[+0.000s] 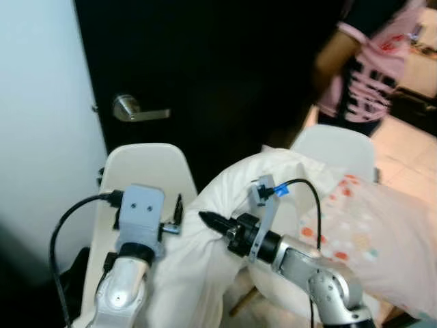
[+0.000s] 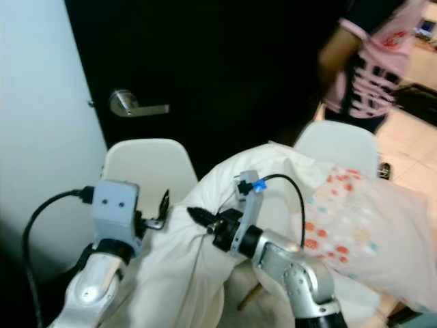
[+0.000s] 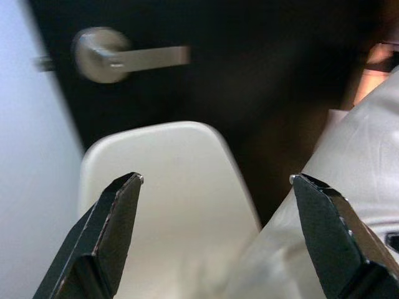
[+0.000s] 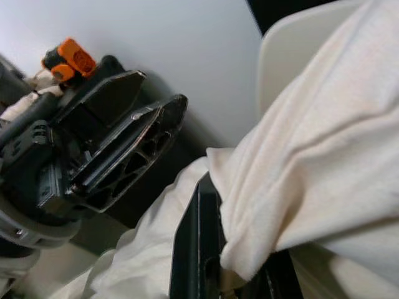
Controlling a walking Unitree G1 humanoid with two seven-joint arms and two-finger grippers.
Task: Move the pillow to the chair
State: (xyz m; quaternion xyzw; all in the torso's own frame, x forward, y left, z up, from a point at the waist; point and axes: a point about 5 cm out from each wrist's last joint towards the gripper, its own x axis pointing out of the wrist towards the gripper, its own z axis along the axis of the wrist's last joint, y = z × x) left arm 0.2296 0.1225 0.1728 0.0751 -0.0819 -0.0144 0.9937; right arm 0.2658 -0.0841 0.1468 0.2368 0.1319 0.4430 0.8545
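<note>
1. Pillow [image 1: 225,205], cream with a dotted patch on its right side, is hanging draped in front of the robot, above and between 2 white shell chairs: the left chair [image 1: 147,171] by the dark door [image 1: 205,68] and the right chair [image 1: 341,147] partly hidden behind the fabric.
2. The right gripper [image 1: 208,220] is clenching a fold of the pillow's fabric; the right wrist view is showing cloth bunched over 1 black finger.
3. The left gripper [image 3: 215,205] is standing released, its 2 fingers spread wide, with the left chair's back between them and the pillow's edge just beside 1 finger.
4. A person in a pink-striped top [image 1: 372,61] is standing near the right chair.
5. Judged risks:
   - With only 1 pinch on loose cloth, the fabric may be slipping free and dropping the pillow to the floor.
   - The hanging bulk may be catching on a chair back and sliding off the seat edge.
   - The views are blurring, so the aim at the seat may be drifting.
   - The door handle [image 1: 133,109] is close enough to snag the cloth.
</note>
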